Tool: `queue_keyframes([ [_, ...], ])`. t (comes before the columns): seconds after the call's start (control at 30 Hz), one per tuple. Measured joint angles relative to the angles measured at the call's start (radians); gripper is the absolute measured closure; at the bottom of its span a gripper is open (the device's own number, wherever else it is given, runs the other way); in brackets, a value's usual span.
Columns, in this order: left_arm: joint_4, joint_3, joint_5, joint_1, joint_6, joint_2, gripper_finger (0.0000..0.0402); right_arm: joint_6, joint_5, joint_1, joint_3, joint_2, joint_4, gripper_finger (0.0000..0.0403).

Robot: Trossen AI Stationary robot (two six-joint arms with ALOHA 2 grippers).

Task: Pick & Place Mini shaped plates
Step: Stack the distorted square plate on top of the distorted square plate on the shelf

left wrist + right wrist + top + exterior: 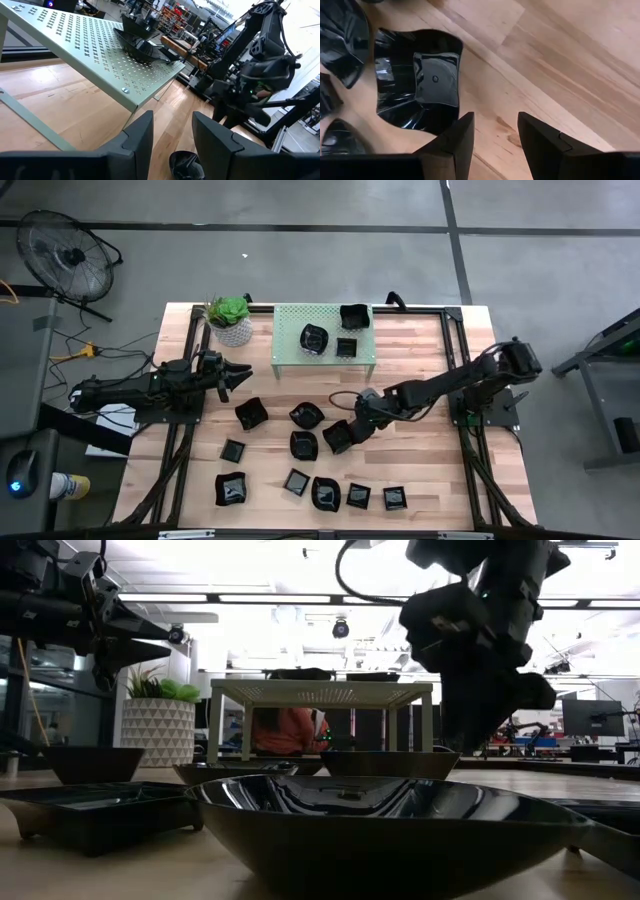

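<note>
Right gripper (pixel 352 430), fingers apart and empty, is hovering just beside a wavy-rimmed plate (pixel 337 436) lying mid-table on its left-arm side; left gripper (pixel 243 368) is waiting farther off.

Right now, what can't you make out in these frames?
- Low view: a big black dish fills the foreground and hides most plates behind it.
- Low view: the dishes on the green rack are hidden by its top edge.
- High view: the fine details of the front-row plates are too small to tell.
- Right wrist view: whether the right gripper touches the wavy plate is hidden by its fingers.
</note>
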Motion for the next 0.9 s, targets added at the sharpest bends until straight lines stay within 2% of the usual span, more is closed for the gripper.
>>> queue_keyframes([
  [0.67, 0.000, 0.000, 0.000, 0.000, 0.000, 0.000, 0.0268, -0.129, 0.003, -0.013, 0.149, 0.166, -0.004, 0.0257],
  [0.9, 0.000, 0.000, 0.000, 0.000, 0.000, 0.000, 0.0268, -0.135, 0.002, -0.018, 0.150, 0.168, -0.010, 0.0258],
])
